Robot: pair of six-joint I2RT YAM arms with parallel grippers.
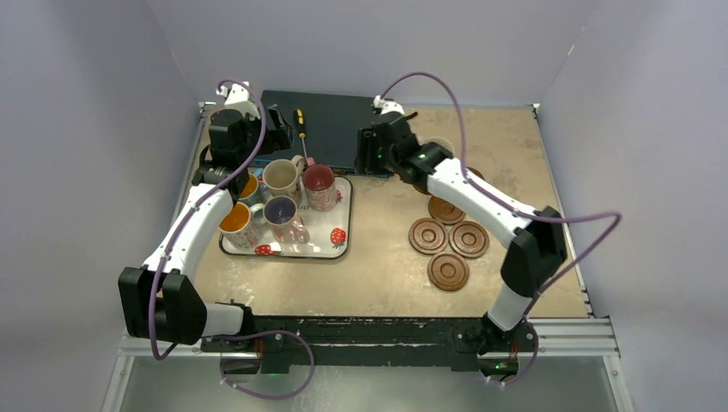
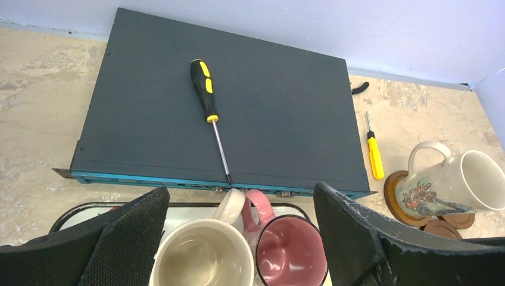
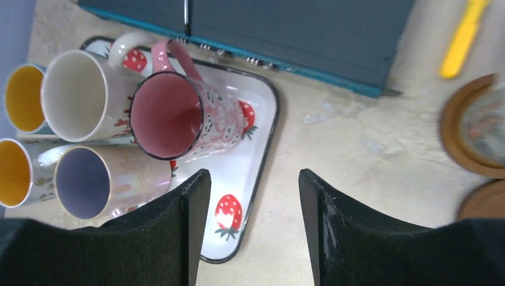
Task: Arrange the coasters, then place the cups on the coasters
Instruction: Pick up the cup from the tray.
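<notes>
A mottled beige table [image 1: 378, 257] carried a flat dark-grey metal box with a teal front edge [image 1: 335, 120] along its far side. A white strawberry-print tray [image 1: 326, 239] sat just in front of the box, near the left edge. The left gripper [image 2: 238, 196] hovered over the tray's far end, jaws wide apart and empty. The right gripper [image 3: 253, 179] hung over the tray's right rim and the table beside it, jaws apart and gripping nothing. Six handled ceramic mugs stood upright, mouths up. Five crowded the tray: a cream mug [image 1: 281, 178] and a pink-lined mug [image 1: 319, 182] with handles pointing at the box, a blue mug with an orange inside [image 1: 250, 187], a pale mug with an orange inside [image 1: 235, 220] and a purple-lined mug [image 1: 280, 209]. The sixth, a cream painted mug [image 2: 452, 185], sat on a coaster [image 2: 396, 199] at the far right. Round dark-brown wooden coasters with ring grooves [image 1: 448, 271] lay flat on the right half, four in an open cluster and others partly hidden under the right arm. Bare tabletop stretched between tray and coasters and along the near edge. A black-and-yellow screwdriver [image 2: 205, 95] lay on the box, tip toward the tray. A small yellow screwdriver [image 2: 374, 155] lay beside the box's right end.
</notes>
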